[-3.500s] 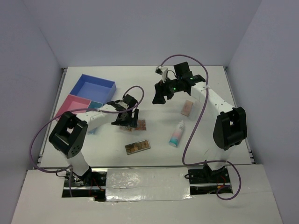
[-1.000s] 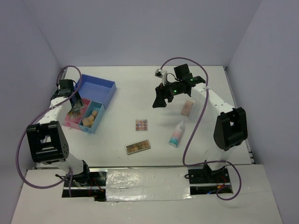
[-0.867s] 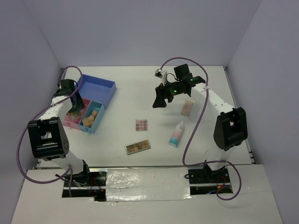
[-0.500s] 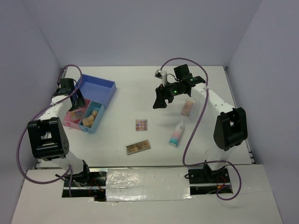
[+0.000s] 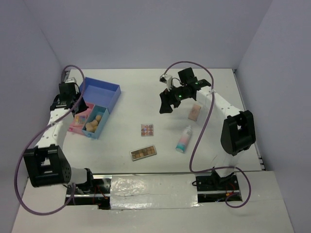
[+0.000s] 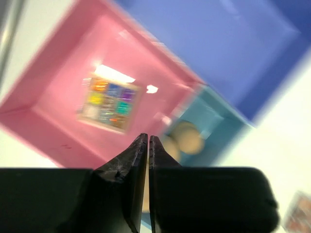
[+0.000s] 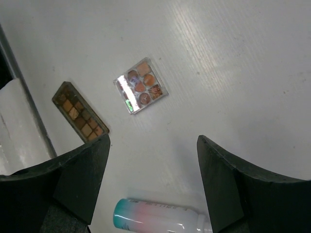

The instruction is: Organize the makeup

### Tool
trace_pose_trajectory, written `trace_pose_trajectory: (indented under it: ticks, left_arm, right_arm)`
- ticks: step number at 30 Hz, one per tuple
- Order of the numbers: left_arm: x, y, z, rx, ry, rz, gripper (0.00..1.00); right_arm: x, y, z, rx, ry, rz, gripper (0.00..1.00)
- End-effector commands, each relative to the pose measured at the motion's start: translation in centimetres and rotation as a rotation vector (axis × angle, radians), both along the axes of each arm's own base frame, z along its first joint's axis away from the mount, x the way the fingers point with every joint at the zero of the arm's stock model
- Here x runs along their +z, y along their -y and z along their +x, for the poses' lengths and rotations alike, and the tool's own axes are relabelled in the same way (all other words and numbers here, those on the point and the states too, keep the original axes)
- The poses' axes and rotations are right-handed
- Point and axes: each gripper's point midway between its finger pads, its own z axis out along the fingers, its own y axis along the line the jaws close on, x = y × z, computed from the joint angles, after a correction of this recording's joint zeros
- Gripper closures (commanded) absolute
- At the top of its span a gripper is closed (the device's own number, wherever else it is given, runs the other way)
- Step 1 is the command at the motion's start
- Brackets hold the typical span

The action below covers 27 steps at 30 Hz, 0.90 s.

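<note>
A multicolour eyeshadow palette [image 6: 109,99] lies flat in the tray's pink compartment [image 6: 58,121]. My left gripper [image 6: 148,139] hovers above it, shut with nothing between the fingers; from above, the left gripper [image 5: 77,104] hangs over the tray's left side. Three peach sponges [image 6: 187,137] sit in the teal compartment [image 5: 99,127]. On the table lie a square palette [image 7: 142,85], a long brown palette [image 7: 80,115], a white-pink-teal tube [image 7: 155,218] and a beige compact [image 5: 195,112]. My right gripper [image 7: 153,141] is open and empty, high above the tube and palettes.
The large blue compartment [image 5: 99,91] of the tray is at the back left. The square palette [image 5: 147,129], long palette [image 5: 143,153] and tube [image 5: 184,139] are spread over the table's middle. Purple cables loop off both arms.
The left gripper opened, left the multicolour palette in the pink compartment, then shut and drew back a little. The right arm has shifted only slightly.
</note>
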Motion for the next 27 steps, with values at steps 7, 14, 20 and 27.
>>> trace_pose_trajectory:
  ticks: [7,14,20,27]
  left_arm:
    - [4.2,13.8,-1.5,-0.385,0.276,-0.268,0.41]
    - [5.0,18.4,-3.8,-0.443,0.325,-0.374,0.17]
    - [5.0,20.8,-4.8,-0.473,0.325,-0.387,0.15]
    - [4.3,21.8,-6.4,-0.474,0.326,-0.394,0.15]
  right_arm:
    - [-2.6,4.3,4.6,-0.242,0.071,-0.319,0.19]
    - [-2.7,7.7,6.9,-0.368,0.114,-0.457,0.15]
    - [-1.9,11.6,9.0,-0.423,0.099,-0.474,0.13]
    - [0.4,14.5,11.4,-0.616,-0.072,-0.325,0.14]
